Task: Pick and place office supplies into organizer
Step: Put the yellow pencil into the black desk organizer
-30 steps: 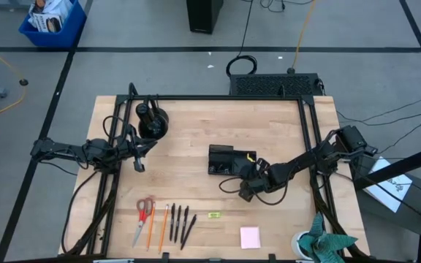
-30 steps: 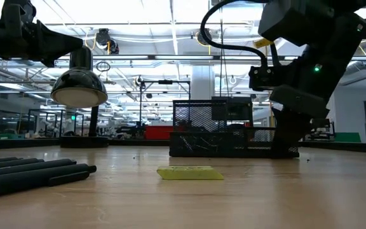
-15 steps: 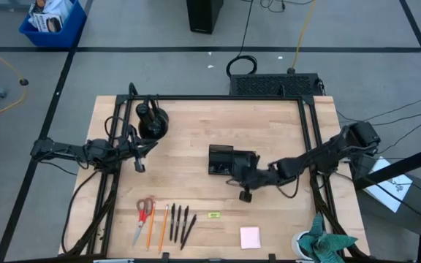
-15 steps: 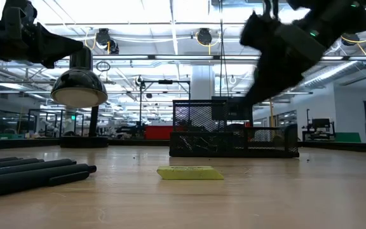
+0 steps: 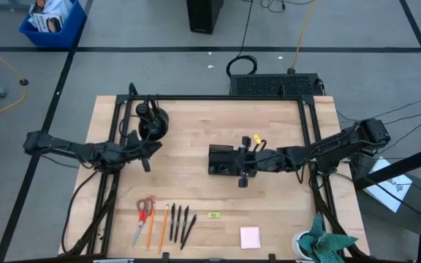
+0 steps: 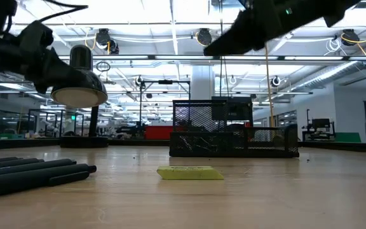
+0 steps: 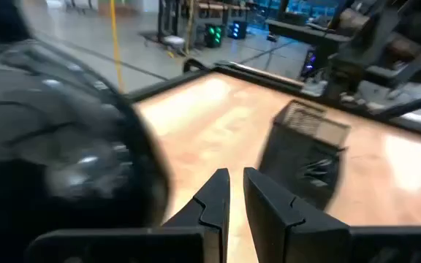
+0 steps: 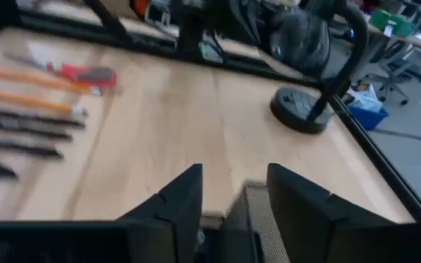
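In the low view the black pens (image 6: 33, 172) are cut off by the left edge. The organizer (image 7: 302, 150) is blurred in the left wrist view, and its contents cannot be told. In the high view the teal cloth (image 5: 327, 245) is cut by the bottom edge.

Dark jointed arms (image 5: 320, 150); black cables
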